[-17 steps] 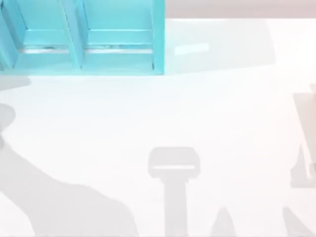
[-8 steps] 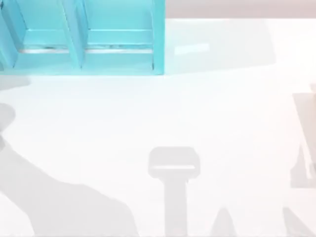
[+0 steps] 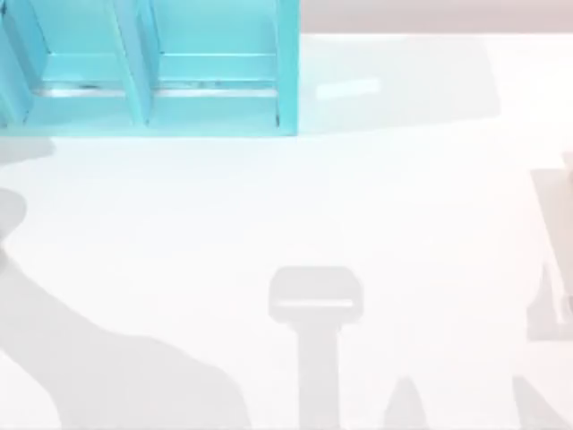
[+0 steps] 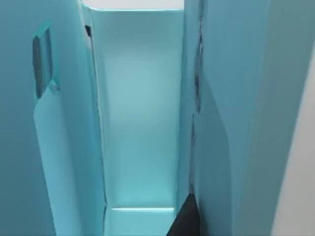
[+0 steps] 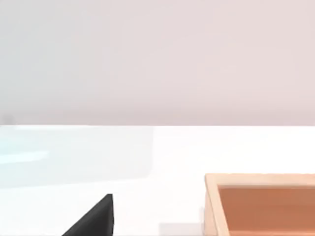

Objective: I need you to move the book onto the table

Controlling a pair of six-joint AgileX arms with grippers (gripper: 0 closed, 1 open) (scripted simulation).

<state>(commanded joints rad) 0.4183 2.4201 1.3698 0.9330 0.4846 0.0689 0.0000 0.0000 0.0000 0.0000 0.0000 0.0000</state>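
Of my left fingers point(image 4: 184, 222) only one dark tip is in the left wrist view, cut off by the picture's edge, so I cannot tell if they are spread or pressed together. This tip is inside a narrow compartment of the turquoise shelf unit point(image 3: 143, 67), close to one of its walls. All surfaces there are the same teal, and I cannot tell the book apart from the walls, nor which way its long axis points. The shelf unit stands at the far left corner of the white desk point(image 3: 358, 206) and is cut off at two sides. Of my right fingers point(image 5: 96, 219) also only one dark tip is seen, above the desk near a wooden box point(image 5: 261, 206); their state I cannot tell.
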